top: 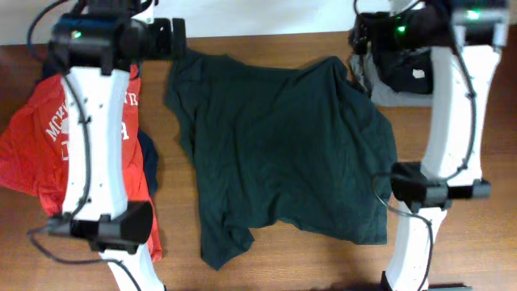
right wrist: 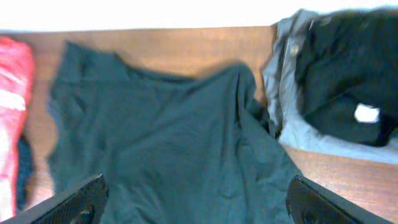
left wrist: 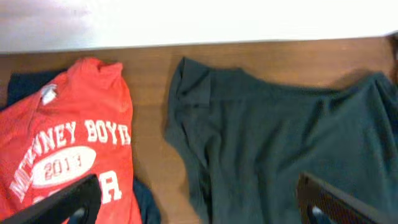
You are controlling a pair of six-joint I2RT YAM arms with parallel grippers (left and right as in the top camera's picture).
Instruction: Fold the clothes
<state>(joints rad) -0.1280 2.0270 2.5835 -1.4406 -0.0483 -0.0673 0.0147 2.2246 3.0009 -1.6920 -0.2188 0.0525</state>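
Observation:
The clothes, one very dark green T-shirt [top: 283, 145], lie spread out on the wooden table [top: 182, 242], with a sleeve at the far left and the hem rumpled at the near left. My left gripper [top: 171, 36] hangs open over the shirt's far left corner. In the left wrist view that gripper [left wrist: 199, 211] has its fingers wide apart above the shirt [left wrist: 280, 143], gripping nothing. My right gripper [top: 360, 40] is open over the far right corner. In the right wrist view it [right wrist: 199, 208] stands wide over the cloth [right wrist: 174, 143], empty.
A red T-shirt with white print [top: 40, 137] [left wrist: 68, 143] lies at the left over a navy garment [top: 148, 162]. At the far right, a black garment [right wrist: 348, 68] rests on a grey one [right wrist: 292, 124]. Both white arms stand along the table's sides.

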